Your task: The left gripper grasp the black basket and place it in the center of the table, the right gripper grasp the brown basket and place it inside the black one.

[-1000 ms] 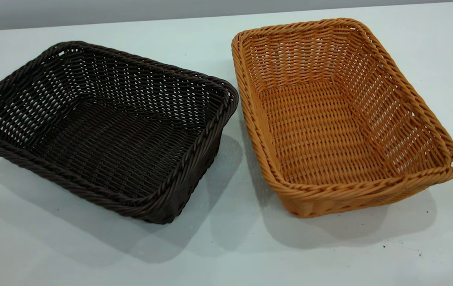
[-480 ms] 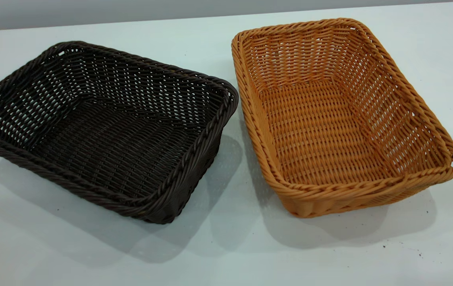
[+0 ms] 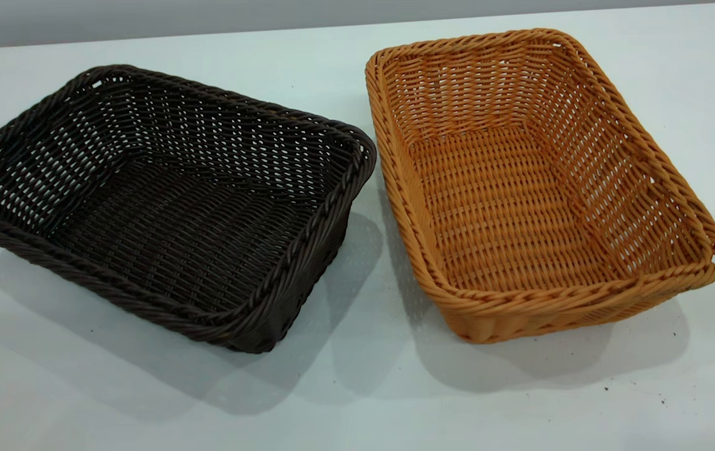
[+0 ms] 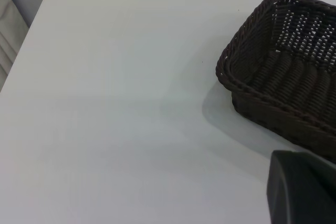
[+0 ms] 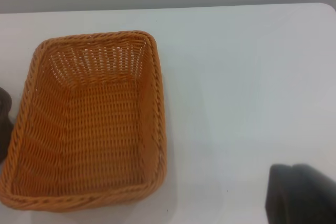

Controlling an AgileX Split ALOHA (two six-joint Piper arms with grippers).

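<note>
There are 2 baskets on the table, one of each colour. The black basket lies at the left side of the exterior view, turned a bit askew, open side up, nothing inside. The brown basket lies at the right side, also open side up and w/ nothing inside. They are just beside each other: the black one's far right corner comes very near the brown one's left rim, but I cannot tell if they touch; toward the camera the gap between them gets wider.

Some tiny dark specks are on the table near the brown basket, approx. at its near right side.

No arm shows in the exterior view. In the left wrist view only a black piece of the left gripper is seen, near a corner of the black basket and apart from it; open or closed, I cannot tell. In the right wrist view a similar black piece of the right gripper is beside the brown basket, well apart; its state I cannot tell also.
</note>
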